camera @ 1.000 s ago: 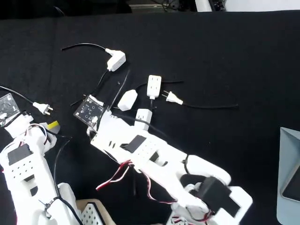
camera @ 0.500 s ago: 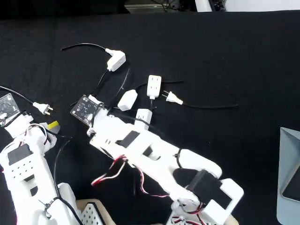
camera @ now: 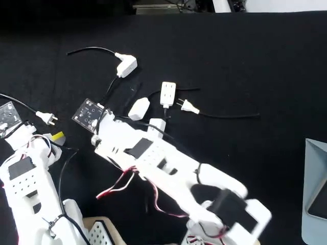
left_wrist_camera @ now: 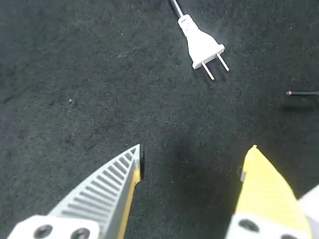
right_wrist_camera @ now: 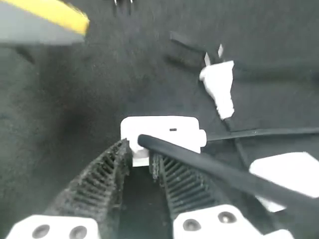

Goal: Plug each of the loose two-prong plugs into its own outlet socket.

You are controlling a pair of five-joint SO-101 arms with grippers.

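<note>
A white two-prong plug (left_wrist_camera: pixel 202 46) lies on the black cloth just ahead of my left gripper (left_wrist_camera: pixel 197 149), which is open and holds nothing; the same plug (camera: pixel 46 118) sits at the table's left. My right gripper (right_wrist_camera: pixel 142 152) is shut on a white plug body (right_wrist_camera: pixel 162 132) with a thick black cable. In the high view the right arm (camera: pixel 148 153) reaches over the middle, covering its fingers. A white outlet block (camera: pixel 167 93) and another loose plug (camera: pixel 189 106) lie beyond it. An angled white plug (camera: pixel 126 65) rests farther back.
A small oval white adapter (camera: pixel 138 108) and a white block (camera: pixel 158 124) lie by the right arm. A grey tray (camera: pixel 314 194) stands at the right edge. Black cables trail across the cloth. The left gripper's yellow finger (right_wrist_camera: pixel 45 20) sits close ahead of my right gripper.
The right arm has shifted a little to the left and toward the back of the table. The left arm and the loose plugs have stayed put.
</note>
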